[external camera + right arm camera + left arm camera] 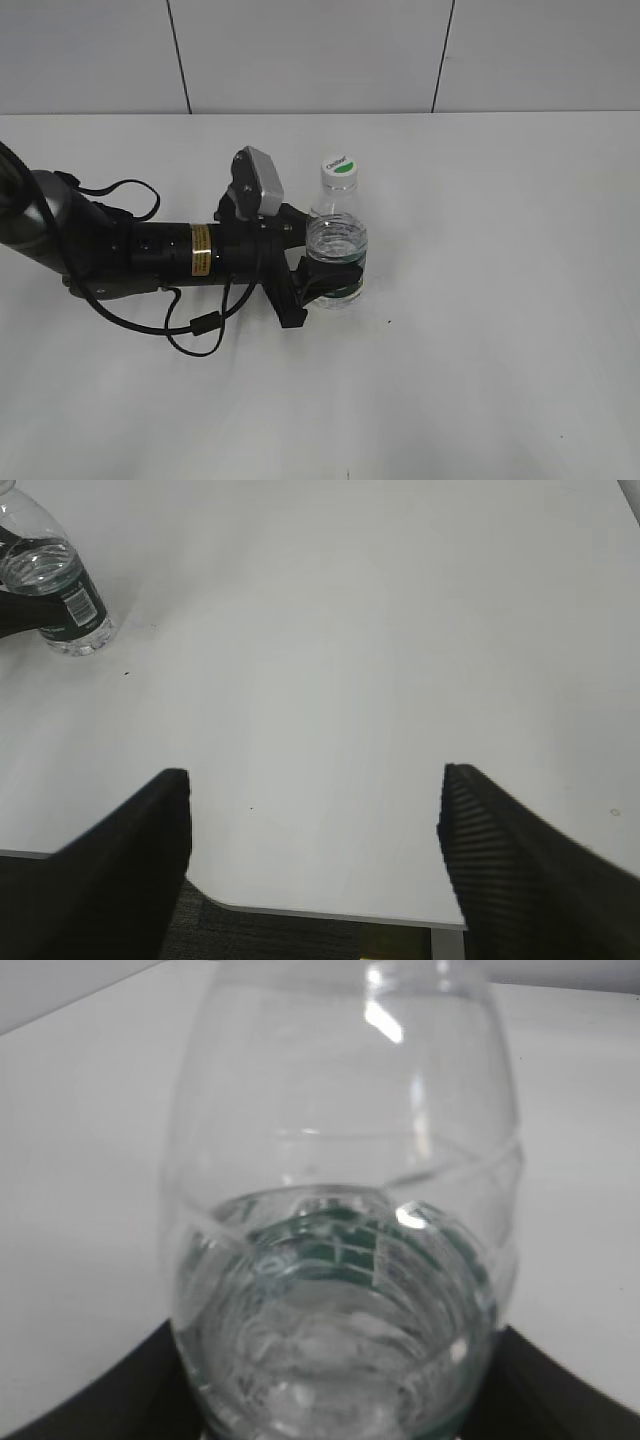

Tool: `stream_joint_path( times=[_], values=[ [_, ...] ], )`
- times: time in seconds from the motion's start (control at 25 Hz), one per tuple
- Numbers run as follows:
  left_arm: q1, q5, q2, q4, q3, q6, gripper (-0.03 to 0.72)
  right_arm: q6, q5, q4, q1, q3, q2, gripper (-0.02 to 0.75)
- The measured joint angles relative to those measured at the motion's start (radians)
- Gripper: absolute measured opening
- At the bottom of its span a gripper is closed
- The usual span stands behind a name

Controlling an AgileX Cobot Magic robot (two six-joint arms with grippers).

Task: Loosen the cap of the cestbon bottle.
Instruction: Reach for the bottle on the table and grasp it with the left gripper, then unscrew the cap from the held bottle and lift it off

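The cestbon bottle (338, 245) stands upright on the white table, clear with a dark green label band. Its white cap (340, 169) with a green patch sits on top. My left gripper (330, 278) is shut on the bottle's lower body, one finger on each side. In the left wrist view the bottle (340, 1240) fills the frame, with the black fingers (340, 1400) at its sides; the cap is out of view there. My right gripper (315, 850) is open and empty, over the table's near edge. The bottle (55, 590) shows far left in that view.
The left arm (140, 250) lies across the left of the white table (500, 300) with a loose black cable (190, 335). The table's front edge (330, 912) and dark floor show below the right gripper. A wall (320, 50) runs behind.
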Motion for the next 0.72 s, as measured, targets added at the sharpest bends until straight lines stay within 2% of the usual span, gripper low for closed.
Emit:
stream_joint_path(
  times=[0.28,0.72],
  values=[
    [0.0,0.001,0.0,0.005,-0.001,0.0,0.415,0.0,0.0,0.003,0.0,-0.008,0.04,0.587],
    [0.0,0.001,0.0,0.006,-0.002,0.0,0.415,0.0,-0.003,0.057,0.0,-0.152,0.434,0.587]
  ],
)
